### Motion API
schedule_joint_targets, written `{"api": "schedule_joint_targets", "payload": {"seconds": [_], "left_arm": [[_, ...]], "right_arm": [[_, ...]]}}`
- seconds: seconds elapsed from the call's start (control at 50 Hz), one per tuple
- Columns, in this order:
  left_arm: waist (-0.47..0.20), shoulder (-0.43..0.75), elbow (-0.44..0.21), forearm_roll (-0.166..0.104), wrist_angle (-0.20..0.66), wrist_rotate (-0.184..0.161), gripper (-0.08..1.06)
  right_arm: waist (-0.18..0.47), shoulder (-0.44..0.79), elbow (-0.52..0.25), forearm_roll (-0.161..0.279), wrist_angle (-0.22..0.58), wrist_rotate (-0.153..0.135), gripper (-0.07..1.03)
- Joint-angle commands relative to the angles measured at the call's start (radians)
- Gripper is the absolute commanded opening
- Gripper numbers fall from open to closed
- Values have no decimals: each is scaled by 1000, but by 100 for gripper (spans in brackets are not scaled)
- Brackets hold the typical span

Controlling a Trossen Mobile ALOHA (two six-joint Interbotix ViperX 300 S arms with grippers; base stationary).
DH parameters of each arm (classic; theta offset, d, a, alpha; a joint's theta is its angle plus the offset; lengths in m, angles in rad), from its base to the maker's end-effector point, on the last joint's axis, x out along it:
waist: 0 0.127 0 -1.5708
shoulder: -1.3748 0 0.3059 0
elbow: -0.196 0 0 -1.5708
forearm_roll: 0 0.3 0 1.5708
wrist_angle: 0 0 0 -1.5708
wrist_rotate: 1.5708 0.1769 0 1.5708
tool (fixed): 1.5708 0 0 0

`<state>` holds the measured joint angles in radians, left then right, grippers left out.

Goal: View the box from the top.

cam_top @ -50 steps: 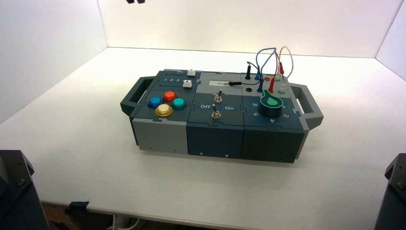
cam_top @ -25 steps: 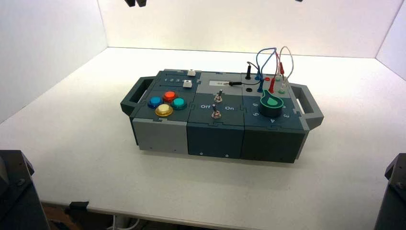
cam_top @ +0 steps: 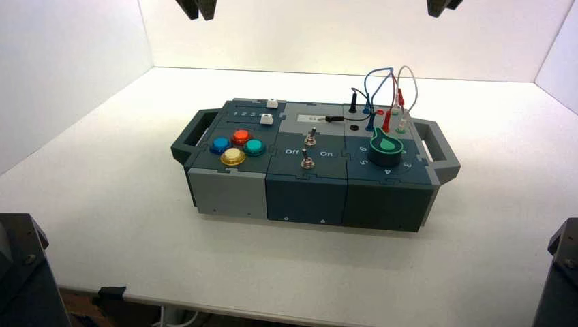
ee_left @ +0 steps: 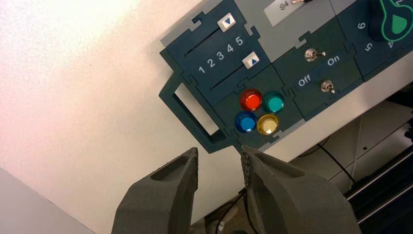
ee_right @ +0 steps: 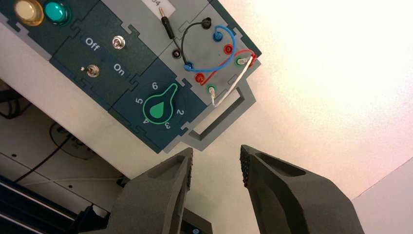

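Observation:
The long dark teal-grey box [cam_top: 310, 194] stands mid-table with a handle at each end. My left gripper [cam_top: 196, 8] hangs high above its button end, open and empty. Its wrist view looks down on the red, teal, blue and yellow buttons [ee_left: 258, 111], two sliders by the numbers 1 to 5 [ee_left: 220, 54] and the Off/On toggle switches [ee_left: 317, 68]. My right gripper [cam_top: 443, 5] hangs high above the wire end, open and empty. Its wrist view shows the green-topped dial [ee_right: 160, 108], its pointer between 6 and 2, and the coloured plug wires [ee_right: 214, 53].
White walls enclose the white table [cam_top: 136, 225] at the back and sides. Dark arm bases stand at the front left corner [cam_top: 20, 272] and front right corner [cam_top: 560, 272]. Cables and a frame show below the table's front edge [ee_left: 375, 146].
Both grippers have come lower into the top of the high view. The right one was barely in that view a second ago. The box has not moved.

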<state>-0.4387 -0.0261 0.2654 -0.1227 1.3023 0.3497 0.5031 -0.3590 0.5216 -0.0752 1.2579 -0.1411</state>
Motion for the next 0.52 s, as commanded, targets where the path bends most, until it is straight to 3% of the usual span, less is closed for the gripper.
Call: {"api": "schedule_joint_targets", "payload": {"seconds": [0.02,0.52], "left_arm": [[-8,-12,-9,-5,-9,-2,48],[-12,-26,-8,-3,-28,-3,48]], "right_arm": [[5,-21,-15,-2,-5,2,53],[5,-81,-3,0,-11,2,53]]}}
